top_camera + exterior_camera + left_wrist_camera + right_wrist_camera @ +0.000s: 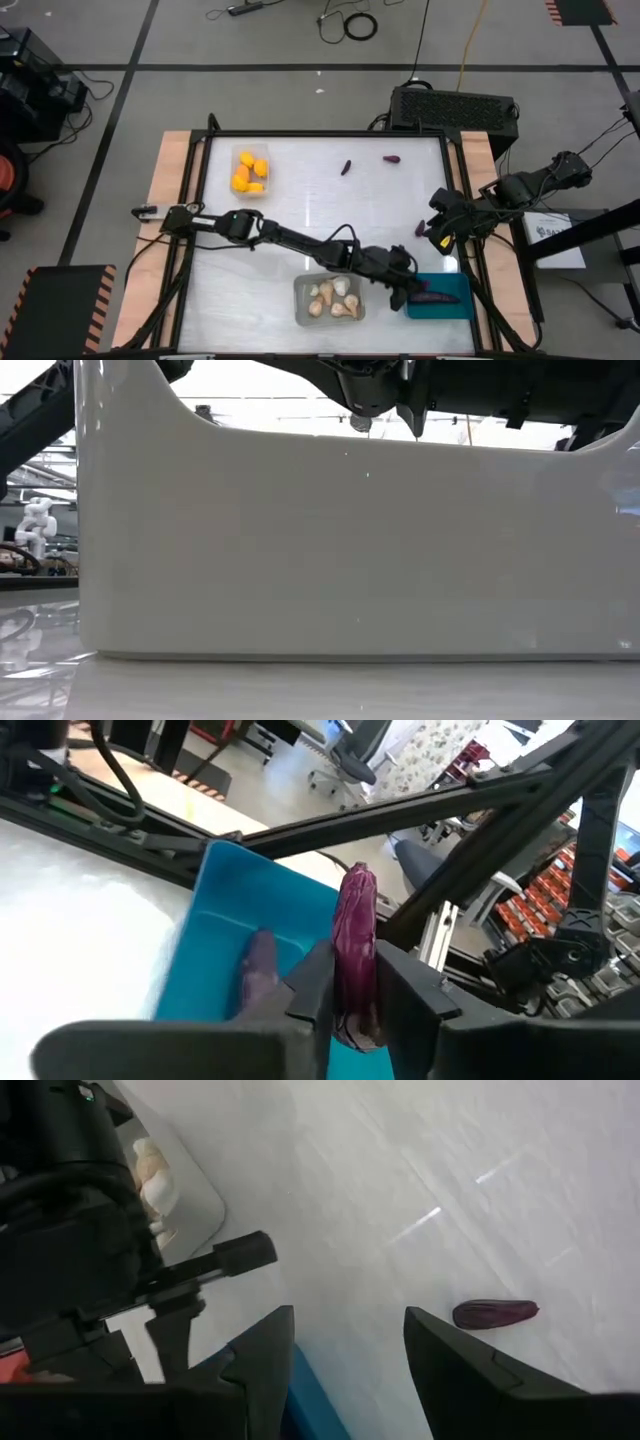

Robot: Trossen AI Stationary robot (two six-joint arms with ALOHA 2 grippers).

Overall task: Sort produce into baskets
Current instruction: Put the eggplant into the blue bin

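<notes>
My left gripper (408, 284) reaches across the table's near side to the teal basket (445, 306) and is shut on a dark purple eggplant (355, 935), held above the basket's left end. Another eggplant (262, 965) lies on the basket floor. My right gripper (350, 1365) hovers open above the table's right side, near a loose eggplant (495, 1314). Two more eggplants (346, 167) (392, 158) lie at the far side. The clear basket (250, 170) holds orange pieces. The grey basket (330, 298) holds garlic bulbs. My left gripper pinches the eggplant's lower half (353, 995) between its two fingers (312, 982). The fingers come nearly level from the table's left and lie along the eggplant. Its free end (356, 880) sticks out past the fingertips, clear above the teal basket (225, 920).
A black vented box (455, 108) stands beyond the table's far right corner. In the low view a pale basket wall (340, 540) fills nearly the whole picture. The white table's middle (330, 220) is bare. Black frame rails (420, 810) run behind the teal basket.
</notes>
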